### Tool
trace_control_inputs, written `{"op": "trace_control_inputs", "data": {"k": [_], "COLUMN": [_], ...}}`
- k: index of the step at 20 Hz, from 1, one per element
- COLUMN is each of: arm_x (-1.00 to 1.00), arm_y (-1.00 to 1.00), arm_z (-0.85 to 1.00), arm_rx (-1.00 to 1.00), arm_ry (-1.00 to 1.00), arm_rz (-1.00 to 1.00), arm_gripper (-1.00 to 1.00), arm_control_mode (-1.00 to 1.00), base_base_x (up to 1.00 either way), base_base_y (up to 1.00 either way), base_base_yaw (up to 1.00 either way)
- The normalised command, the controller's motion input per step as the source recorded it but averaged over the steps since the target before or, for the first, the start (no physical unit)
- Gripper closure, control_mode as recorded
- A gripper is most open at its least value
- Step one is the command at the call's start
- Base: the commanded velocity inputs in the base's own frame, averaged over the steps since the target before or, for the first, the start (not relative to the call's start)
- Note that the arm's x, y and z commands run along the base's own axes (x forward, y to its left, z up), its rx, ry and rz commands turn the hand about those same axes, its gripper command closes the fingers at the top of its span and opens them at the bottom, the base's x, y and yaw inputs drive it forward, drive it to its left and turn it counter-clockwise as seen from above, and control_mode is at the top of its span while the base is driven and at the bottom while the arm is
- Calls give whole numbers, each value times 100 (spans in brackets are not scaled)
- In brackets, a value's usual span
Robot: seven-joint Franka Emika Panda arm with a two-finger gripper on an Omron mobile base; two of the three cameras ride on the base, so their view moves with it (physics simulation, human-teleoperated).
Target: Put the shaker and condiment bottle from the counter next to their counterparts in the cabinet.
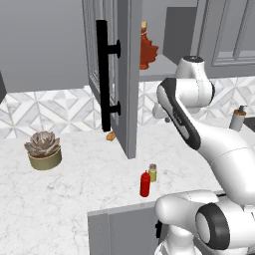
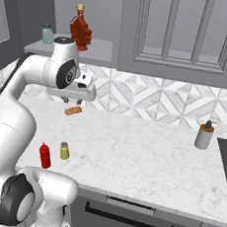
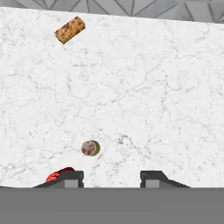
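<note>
Landmark: condiment bottle [image 1: 145, 184], upright on counter [image 1: 74, 194] near front edge. Far left of it: potted succulent [image 1: 44, 149]. Shaker [image 1: 152, 172] just beside bottle, right and slightly behind, apart. Cabinet [image 1: 130, 74] door open above; leaf-shaped bottle [image 1: 147, 50] on shelf. Gripper [image 3: 111, 178] high above bottle, fingers apart, holding nothing. Pump dispenser [image 1: 237, 118] far right.

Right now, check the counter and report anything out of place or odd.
One thing stands out: a small brown speckled bar lies loose on its side on the marble counter near the tiled wall, below the open cabinet. The red bottle and the shaker stand upright, close together. Nothing looks spilled or damaged.
</note>
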Motion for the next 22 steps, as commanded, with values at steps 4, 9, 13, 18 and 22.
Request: {"op": "trace_control_inputs", "data": {"k": [4,9,13,18,22], "arm_x": [-9,-17,-22,-36,-38], "arm_y": [0,0,-2,-32,-46], "arm_z": [-21,-22,-10,-29,-58], "arm_rx": [0,1,14,49,83], "arm_ry": [0,-17,-44,-54,-50], "arm_rz": [10,37,54,46,34], "arm_gripper": [-100,-100,-100,-100,-100], "arm_control_mode": [-100,-100,-100,-100,-100], "base_base_x": [0,0,0,0,0], "base_base_y": [0,0,0,0,0], "base_base_yaw": [0,0,0,0,0]}}
